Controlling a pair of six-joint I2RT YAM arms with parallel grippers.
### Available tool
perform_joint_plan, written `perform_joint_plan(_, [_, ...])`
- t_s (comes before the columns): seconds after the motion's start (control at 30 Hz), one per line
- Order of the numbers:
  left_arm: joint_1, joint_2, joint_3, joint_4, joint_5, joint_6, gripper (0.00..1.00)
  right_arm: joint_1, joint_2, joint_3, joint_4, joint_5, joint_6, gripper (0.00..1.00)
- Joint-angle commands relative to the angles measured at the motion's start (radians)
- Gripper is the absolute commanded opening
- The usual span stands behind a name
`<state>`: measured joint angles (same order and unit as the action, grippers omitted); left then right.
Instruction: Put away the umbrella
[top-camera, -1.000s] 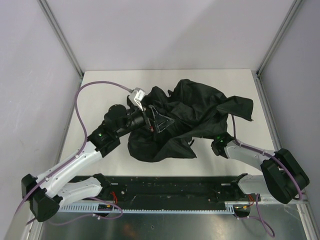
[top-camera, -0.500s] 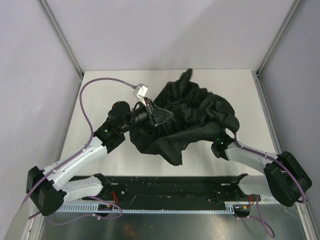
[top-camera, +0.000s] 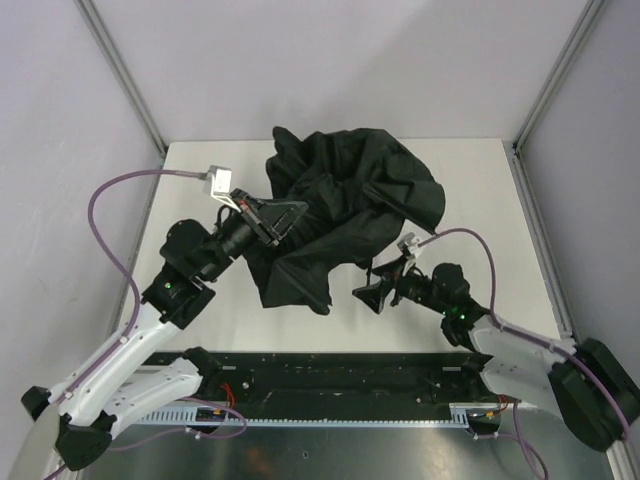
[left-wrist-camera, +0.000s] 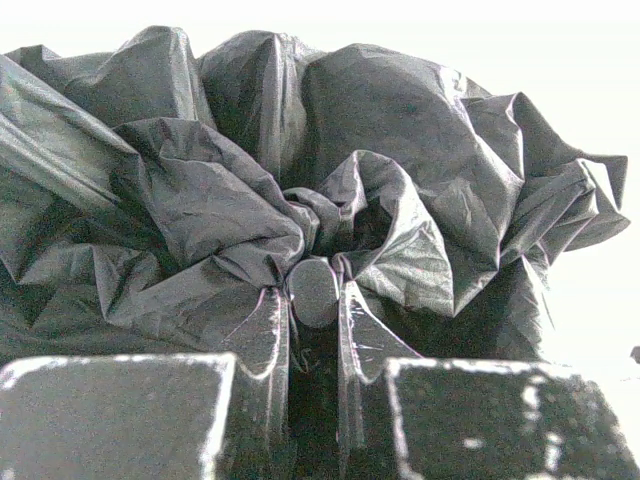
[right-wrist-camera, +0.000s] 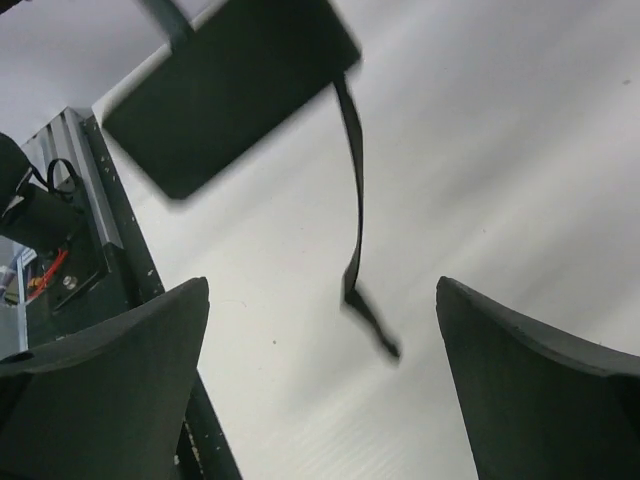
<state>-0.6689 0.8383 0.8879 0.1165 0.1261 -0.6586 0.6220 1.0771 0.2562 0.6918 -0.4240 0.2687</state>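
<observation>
White surface (top-camera: 480, 170) | umbrella (top-camera: 350, 195) bunched, unfurled | left fingers (left-wrist-camera: 110, 410) pinch its shaft and fabric | right fingers (right-wrist-camera: 90, 390) spread, empty | step: gathering canopy | next: I'd grasp loose folds with right.

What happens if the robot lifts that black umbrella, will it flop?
Probably floppy: the umbrella lies crumpled in loose folds. It would likely sag around where the left gripper pinches it. It looks light, mostly thin fabric, though a round rod end between the folds may stay stiff.
</observation>
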Motion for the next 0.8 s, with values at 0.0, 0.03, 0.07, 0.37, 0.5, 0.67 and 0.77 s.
perform_joint_plan(0.0, [0.005,-0.029,0.024,0.059,-0.111,0.022,0.0,-0.002,-0.214,-0.025,-0.163,0.117,0.088,0.99])
perform_joint_plan(0.03, [0.005,-0.028,0.023,0.053,-0.116,0.05,0.0,-0.005,-0.276,-0.017,-0.245,0.149,0.107,0.99])
perform_joint_plan(0.07, [0.005,-0.028,0.019,0.046,-0.12,0.081,0.0,-0.01,-0.355,-0.004,-0.347,0.175,0.129,0.99])
perform_joint_plan(0.37, [0.006,-0.041,-0.109,0.063,-0.251,0.216,0.0,-0.025,-0.595,0.314,-0.856,0.048,0.164,0.59])
perform_joint_plan(0.5, [0.005,-0.059,-0.167,0.094,-0.264,0.241,0.0,-0.002,-0.498,0.414,-0.818,-0.068,0.244,0.47])
perform_joint_plan(0.67, [0.005,-0.064,-0.23,0.173,-0.336,0.145,0.0,0.156,-0.363,0.409,-0.557,0.092,0.39,0.75])
perform_joint_plan(0.77, [0.005,-0.02,-0.212,0.183,-0.358,0.081,0.0,0.322,-0.262,0.408,-0.39,0.163,0.295,0.83])
